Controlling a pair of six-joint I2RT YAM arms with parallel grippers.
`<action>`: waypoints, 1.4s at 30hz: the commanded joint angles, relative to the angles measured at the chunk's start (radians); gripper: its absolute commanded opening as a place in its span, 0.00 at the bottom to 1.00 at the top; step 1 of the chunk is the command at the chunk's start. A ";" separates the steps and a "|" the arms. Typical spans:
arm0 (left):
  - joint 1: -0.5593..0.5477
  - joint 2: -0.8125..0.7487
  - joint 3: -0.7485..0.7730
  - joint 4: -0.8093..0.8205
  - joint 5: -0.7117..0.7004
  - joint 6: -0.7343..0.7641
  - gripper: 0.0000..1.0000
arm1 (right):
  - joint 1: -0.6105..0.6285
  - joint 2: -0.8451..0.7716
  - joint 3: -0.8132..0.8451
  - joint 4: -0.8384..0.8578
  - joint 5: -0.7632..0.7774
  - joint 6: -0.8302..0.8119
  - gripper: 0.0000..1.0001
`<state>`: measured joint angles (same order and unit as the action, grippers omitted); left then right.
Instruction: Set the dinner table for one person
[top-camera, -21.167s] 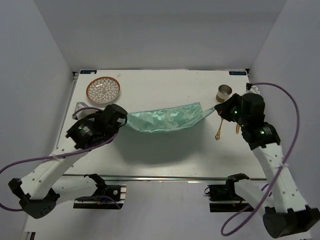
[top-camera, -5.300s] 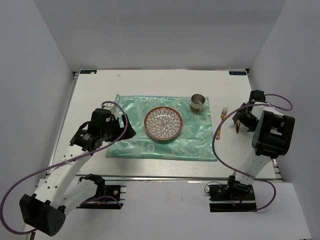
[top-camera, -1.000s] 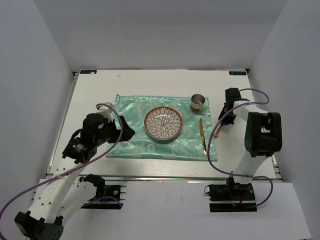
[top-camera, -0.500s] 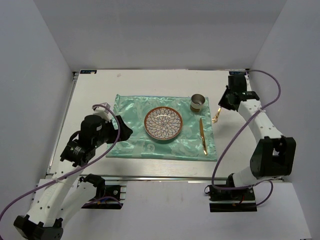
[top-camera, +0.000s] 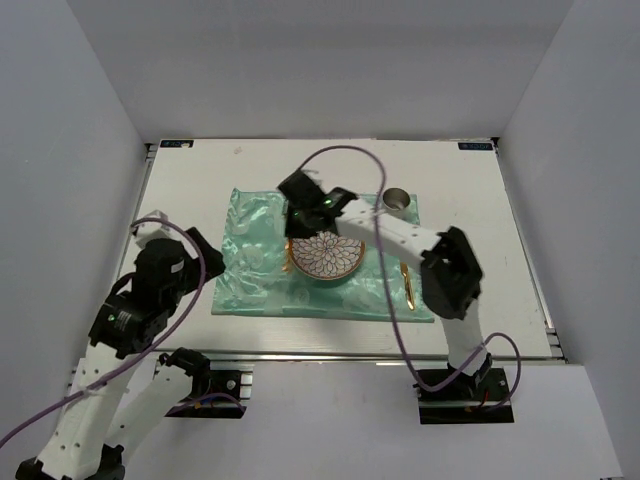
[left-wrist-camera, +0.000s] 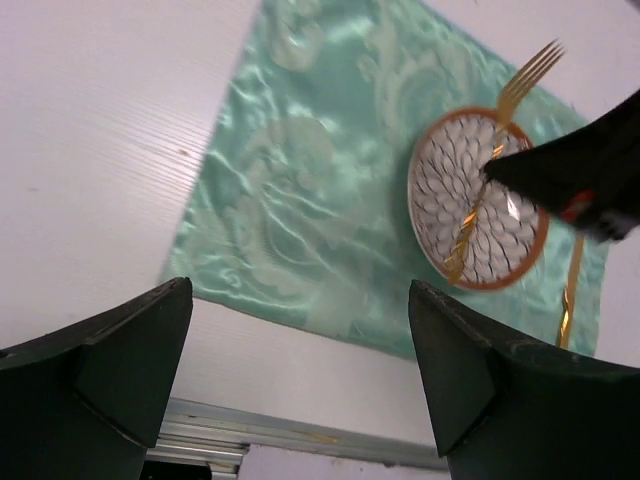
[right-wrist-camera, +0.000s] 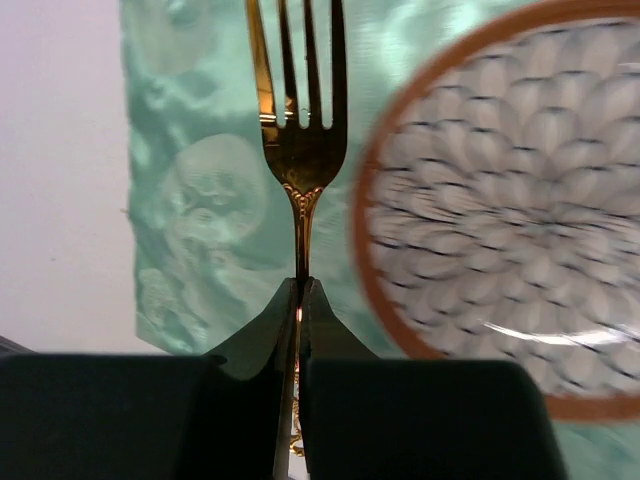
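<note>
On the white dinner table (top-camera: 190, 180) lies a mint-green cloth (top-camera: 250, 270) carrying a patterned plate (top-camera: 325, 258), a metal cup (top-camera: 397, 200) and a gold knife (top-camera: 406, 283). My right gripper (right-wrist-camera: 300, 292) is shut on the handle of a gold fork (right-wrist-camera: 300, 130), whose tines point away over the cloth just left of the plate (right-wrist-camera: 500, 220). The top view has that gripper (top-camera: 296, 222) at the plate's far-left rim. In the left wrist view the fork (left-wrist-camera: 520, 85) hangs slanted above the plate (left-wrist-camera: 460, 180). My left gripper (left-wrist-camera: 300, 380) stands open and holds nothing, above the table's near-left edge beside the cloth (left-wrist-camera: 300, 200).
The right arm (top-camera: 400, 235) stretches across the cloth over the cup and knife area. An aluminium rail (left-wrist-camera: 260, 435) runs along the near table edge. Grey walls enclose the table on three sides.
The right arm has swung from the far right of the table across to the plate's left side, carrying the fork. The left arm has drawn back toward the near left.
</note>
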<state>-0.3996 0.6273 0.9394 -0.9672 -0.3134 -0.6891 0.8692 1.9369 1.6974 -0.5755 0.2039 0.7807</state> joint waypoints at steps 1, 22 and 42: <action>-0.004 -0.006 0.108 -0.220 -0.255 -0.073 0.98 | 0.073 0.142 0.187 -0.038 0.034 0.103 0.00; -0.004 -0.275 0.050 -0.107 -0.257 -0.049 0.98 | 0.232 0.559 0.493 0.068 -0.037 0.253 0.00; -0.004 -0.276 0.045 -0.085 -0.233 -0.023 0.98 | 0.223 0.591 0.515 0.008 -0.009 0.269 0.00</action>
<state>-0.4015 0.3542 0.9901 -1.0683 -0.5568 -0.7246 1.0950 2.5313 2.1883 -0.5007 0.1493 1.0447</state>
